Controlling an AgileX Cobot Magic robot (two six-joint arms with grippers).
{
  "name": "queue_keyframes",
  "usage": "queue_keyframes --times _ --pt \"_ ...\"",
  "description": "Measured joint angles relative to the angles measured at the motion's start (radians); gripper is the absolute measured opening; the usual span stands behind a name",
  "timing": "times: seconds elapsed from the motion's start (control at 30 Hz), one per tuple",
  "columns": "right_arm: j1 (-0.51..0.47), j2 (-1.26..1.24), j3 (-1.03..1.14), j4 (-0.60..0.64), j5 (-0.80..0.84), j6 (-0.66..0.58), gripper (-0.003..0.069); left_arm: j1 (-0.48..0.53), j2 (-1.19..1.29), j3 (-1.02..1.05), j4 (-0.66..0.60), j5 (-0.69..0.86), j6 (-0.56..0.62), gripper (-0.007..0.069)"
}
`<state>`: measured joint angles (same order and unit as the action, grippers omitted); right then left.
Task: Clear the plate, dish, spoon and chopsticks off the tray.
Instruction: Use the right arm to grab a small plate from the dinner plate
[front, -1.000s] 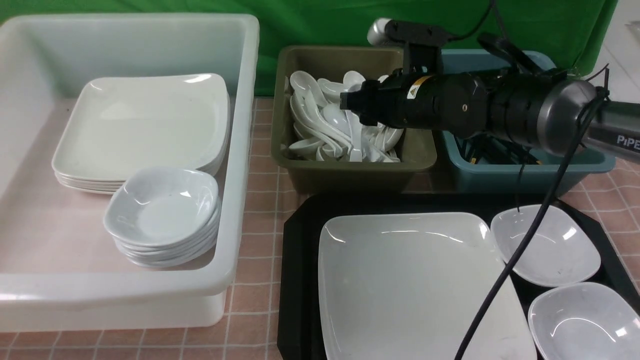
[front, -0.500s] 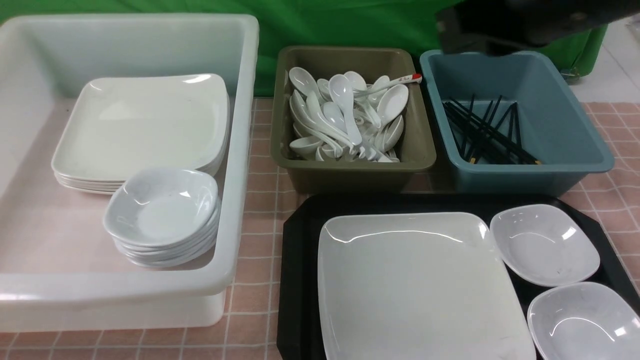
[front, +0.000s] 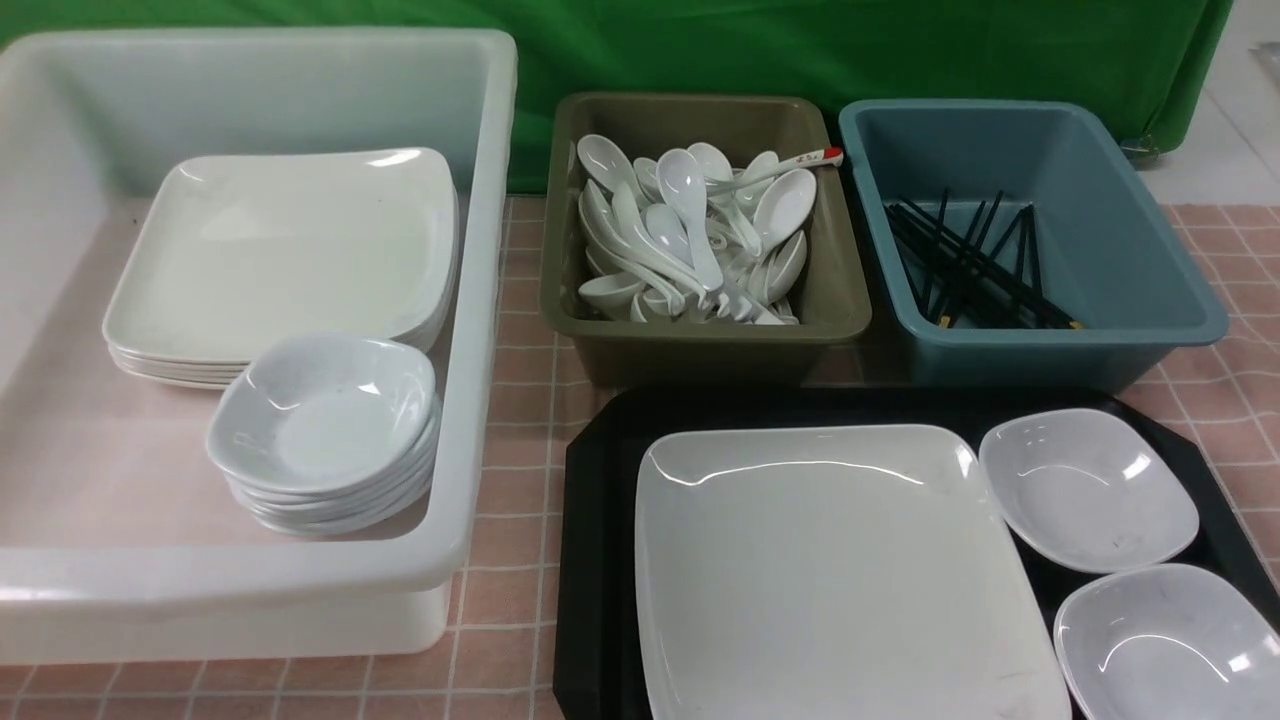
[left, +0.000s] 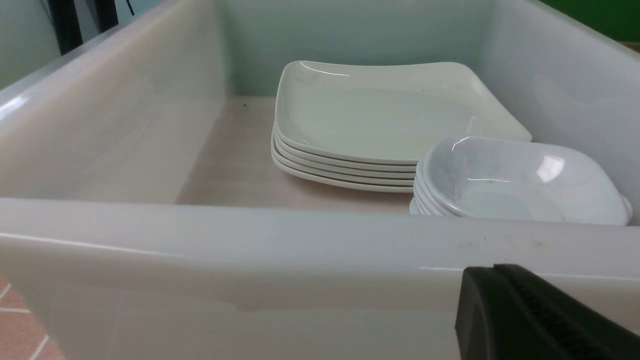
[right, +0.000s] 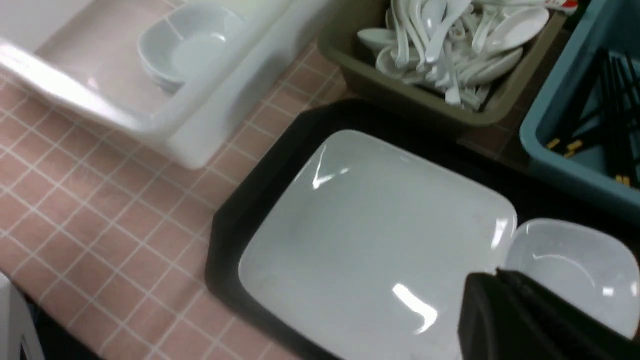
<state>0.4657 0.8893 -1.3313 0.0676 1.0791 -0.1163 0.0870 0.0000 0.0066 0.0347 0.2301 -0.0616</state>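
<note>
**Front view: plate and dishes on the tray, both tools shut**

Glossy and square with rounded corners, the white plate (front: 840, 570) lies flat on the black tray (front: 598, 560) with its cut-off corners. A small squarish dish (front: 1088, 490) sits beside it, and a second dish (front: 1165, 640) is nearer me. Thin black chopsticks (front: 975, 265) lie in the blue bin (front: 1100, 200), and white spoons (front: 690, 230) are heaped in the olive bin (front: 700, 330).

Only the wrist views show my tools. My left gripper (left: 492, 270) is closed and empty, outside the translucent white tub (left: 250, 240) that holds stacked plates (left: 375, 110) and bowls (left: 515, 180). My right gripper (right: 495, 275) is closed on nothing, over the tray.
</note>
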Motion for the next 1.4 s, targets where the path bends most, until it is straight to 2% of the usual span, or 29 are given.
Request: queue_keyframes --times 0.07,0.27,0.33,0.37,0.5,0.6,0.63,0.73,0.77,0.87,1.03,1.4 --pt "0.000 -0.039 0.040 0.000 0.010 0.003 0.0030 0.000 0.000 0.000 0.000 0.000 0.000 0.0020" --pt "0.000 -0.232 0.379 -0.002 0.048 0.143 0.0030 0.000 0.000 0.000 0.000 0.000 0.000 0.0020" --pt "0.000 -0.235 0.475 -0.007 0.048 0.166 0.0030 0.000 0.000 0.000 0.000 0.000 0.000 0.0020" --pt "0.000 -0.206 0.597 -0.016 0.038 0.178 0.0030 0.000 0.000 0.000 0.000 0.000 0.000 0.0020" --pt "0.000 -0.071 0.769 -0.068 -0.082 0.183 0.0042 0.000 0.000 0.000 0.000 0.000 0.000 0.0020" --pt "0.000 0.012 0.789 -0.119 -0.161 0.178 0.0085 0.000 0.000 0.000 0.000 0.000 0.000 0.0020" --pt "0.000 0.081 0.788 -0.153 -0.223 0.174 0.0148 0.000 0.000 0.000 0.000 0.000 0.000 0.0020" --pt "0.000 0.167 0.778 -0.187 -0.283 0.143 0.0260 0.000 0.000 0.000 0.000 0.000 0.000 0.0020" --pt "0.000 0.251 0.757 -0.203 -0.313 0.108 0.0352 0.000 0.000 0.000 0.000 0.000 0.000 0.0020" --pt "0.000 0.351 0.724 -0.214 -0.340 0.094 0.0451 0.000 0.000 0.000 0.000 0.000 0.000 0.0020" --pt "0.000 0.501 0.643 -0.259 -0.365 0.086 0.0514 0.000 0.000 0.000 0.000 0.000 0.000 0.0020" --pt "0.000 0.675 0.599 -0.344 -0.374 0.109 0.0511 0.000 0.000 0.000 0.000 0.000 0.000 0.0020"
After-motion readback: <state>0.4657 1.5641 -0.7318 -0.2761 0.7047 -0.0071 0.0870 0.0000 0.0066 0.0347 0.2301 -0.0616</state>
